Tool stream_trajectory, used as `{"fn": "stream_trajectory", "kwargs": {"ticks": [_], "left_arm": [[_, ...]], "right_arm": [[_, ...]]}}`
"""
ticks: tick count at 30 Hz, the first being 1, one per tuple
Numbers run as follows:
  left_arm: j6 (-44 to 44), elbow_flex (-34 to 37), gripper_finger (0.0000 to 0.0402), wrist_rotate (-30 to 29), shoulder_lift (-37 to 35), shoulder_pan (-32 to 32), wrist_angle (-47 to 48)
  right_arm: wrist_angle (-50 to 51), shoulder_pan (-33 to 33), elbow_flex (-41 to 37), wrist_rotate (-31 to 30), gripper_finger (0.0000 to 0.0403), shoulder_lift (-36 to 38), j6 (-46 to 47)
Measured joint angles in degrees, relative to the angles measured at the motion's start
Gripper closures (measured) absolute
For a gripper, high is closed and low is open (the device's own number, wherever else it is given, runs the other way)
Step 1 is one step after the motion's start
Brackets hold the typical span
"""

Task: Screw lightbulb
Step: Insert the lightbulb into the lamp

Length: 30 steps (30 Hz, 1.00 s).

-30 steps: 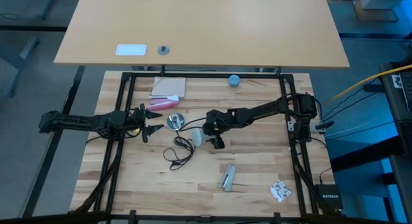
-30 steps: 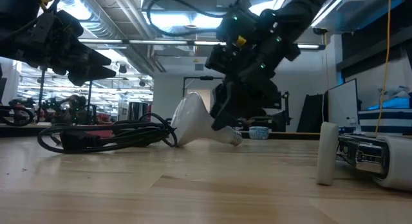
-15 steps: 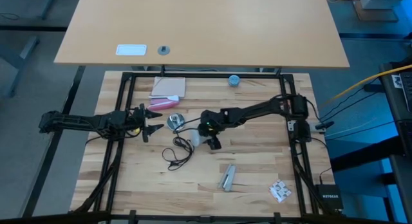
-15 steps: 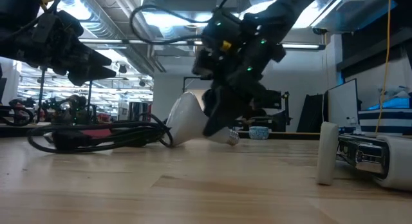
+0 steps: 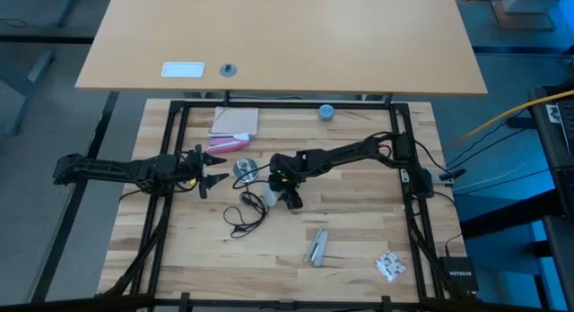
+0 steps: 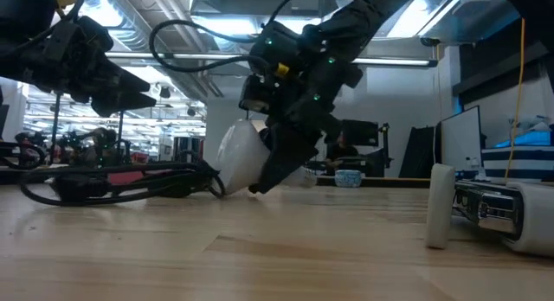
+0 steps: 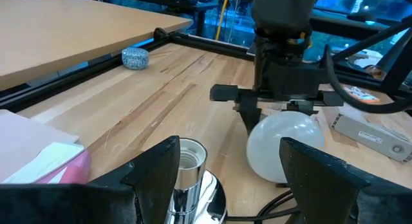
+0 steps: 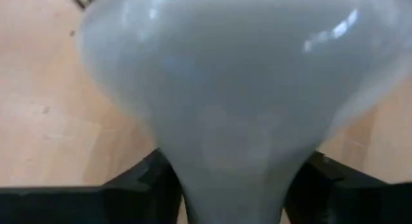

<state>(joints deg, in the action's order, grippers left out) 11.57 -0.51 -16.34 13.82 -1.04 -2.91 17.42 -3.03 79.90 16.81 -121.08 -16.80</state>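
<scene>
The white frosted lightbulb (image 5: 268, 194) is low over the table's middle, with its dome toward the table's left; it also shows in the low view (image 6: 237, 154). My right gripper (image 5: 283, 188) is shut on it. The shiny silver socket disc (image 5: 243, 169) stands just left of the bulb, with its threaded cup up (image 7: 190, 165). A thin black cord (image 5: 244, 210) lies coiled on the table near the socket. My left gripper (image 5: 213, 171) is open and empty, hovering left of the socket and pointing at it. My right gripper pinches the bulb's narrow neck (image 8: 233, 179) between its two fingers (image 8: 149, 180). The fingers come from the table's right, slanting down. The bulb is tilted, dome (image 6: 232, 150) toward the table's left and low at the tabletop; whether it touches the wood I cannot tell.
A pink and white pad (image 5: 235, 124) and a small blue object (image 5: 326, 111) lie at the far side. A grey device (image 5: 317, 247) and small white pieces (image 5: 389, 265) lie near the front right. Black frame rails (image 5: 176, 124) border the table.
My right gripper has gone toward the table's left with the bulb, closer to the socket. The bulb's base end has tipped higher. The cord's coil has been pushed leftward.
</scene>
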Motion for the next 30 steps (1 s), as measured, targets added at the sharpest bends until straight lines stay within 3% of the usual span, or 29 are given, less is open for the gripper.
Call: {"fn": "stream_trajectory", "kwargs": {"ticks": [2,7,30], "left_arm": [[0.0,-0.01,0.0144,0.01,0.0,0.0,0.0],[0.0,-0.01,0.0144,0.01,0.25,0.01,0.01],[4.19,-0.01,0.0144,2.28,0.37,-0.09,-0.12]], "right_arm": [[-0.07,0.0,0.02,0.67,0.0235,0.0,-0.07],[-0.65,0.0,0.02,0.84,0.0243,0.0,-0.63],[-3.84,-0.66,0.54,0.83,0.0245,0.0,-3.15]]}}
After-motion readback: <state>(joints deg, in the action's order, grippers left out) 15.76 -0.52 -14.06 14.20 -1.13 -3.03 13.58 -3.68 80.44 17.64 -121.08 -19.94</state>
